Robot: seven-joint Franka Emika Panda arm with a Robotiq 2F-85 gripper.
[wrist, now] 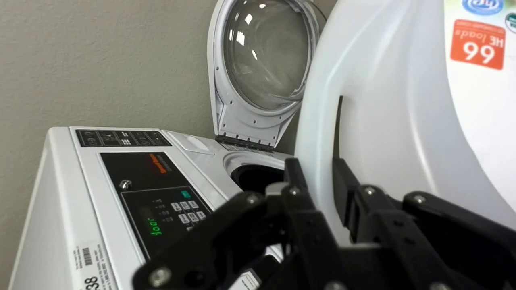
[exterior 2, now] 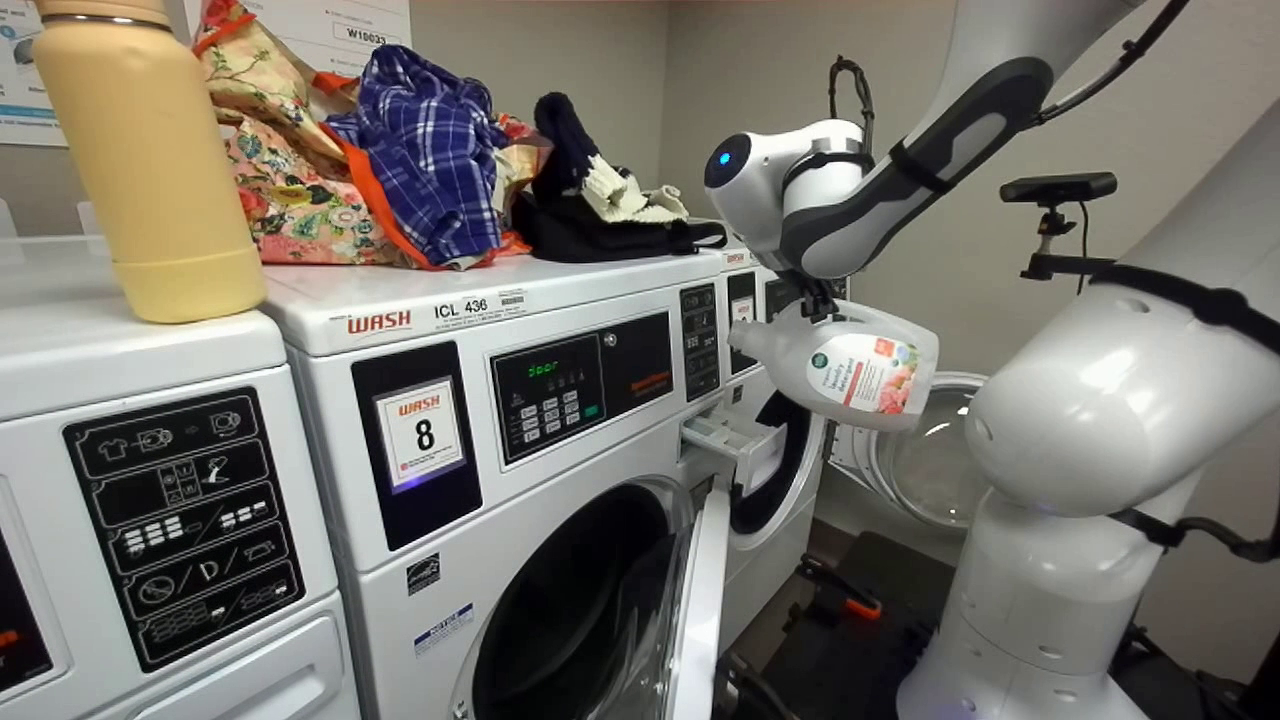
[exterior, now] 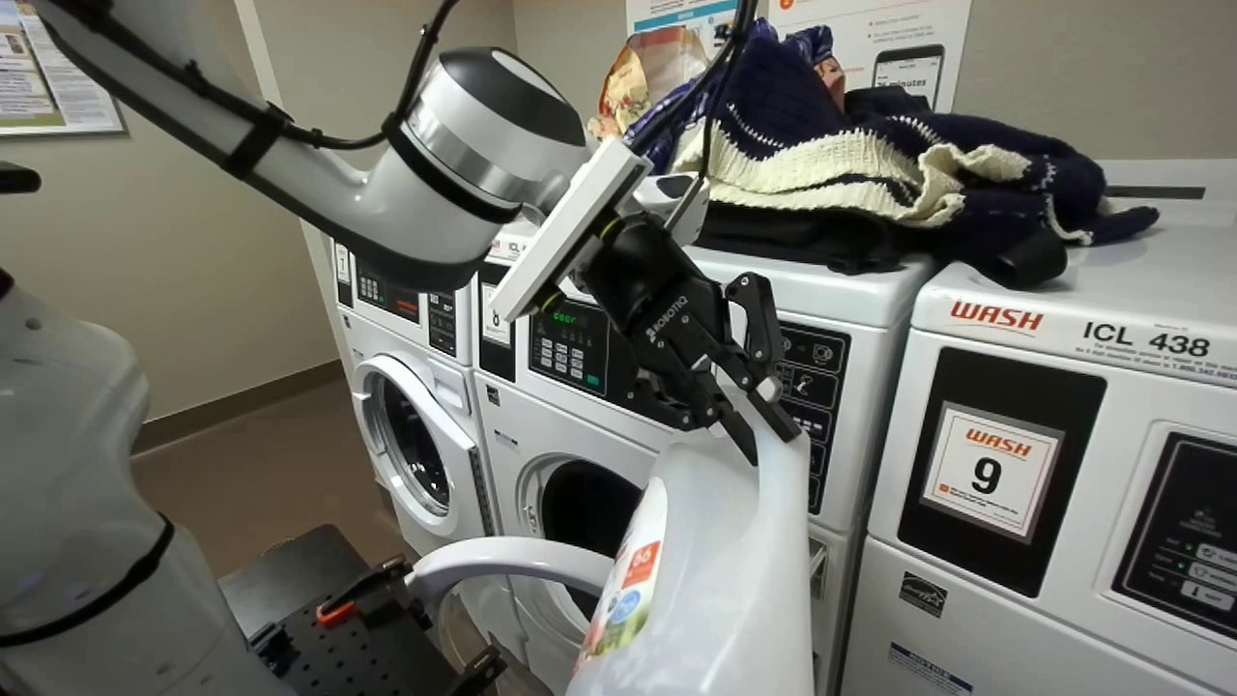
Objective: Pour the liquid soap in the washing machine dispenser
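The liquid soap (exterior: 710, 580) is a white translucent jug with a red-and-blue label, seen in all views. My gripper (exterior: 773, 445) is shut on its moulded handle and holds it in the air. In an exterior view the liquid soap (exterior 2: 850, 375) lies tilted, with its neck pointing at the washers, above the open dispenser drawer (exterior 2: 760, 455) in the picture. In the wrist view my fingers (wrist: 318, 173) stand on both sides of the handle of the liquid soap (wrist: 379, 104). The washing machine (exterior 2: 580, 440) has an "8" sticker and lit display. Liquid flow is not visible.
The open round door (exterior 2: 705, 610) of the washing machine sticks out below the drawer. A washer with a "9" sticker (exterior: 986, 474) stands beside it. Clothes (exterior: 870, 164), a floral bag (exterior 2: 300, 190) and a yellowish-tan bottle (exterior 2: 150, 170) lie or stand on the washer tops.
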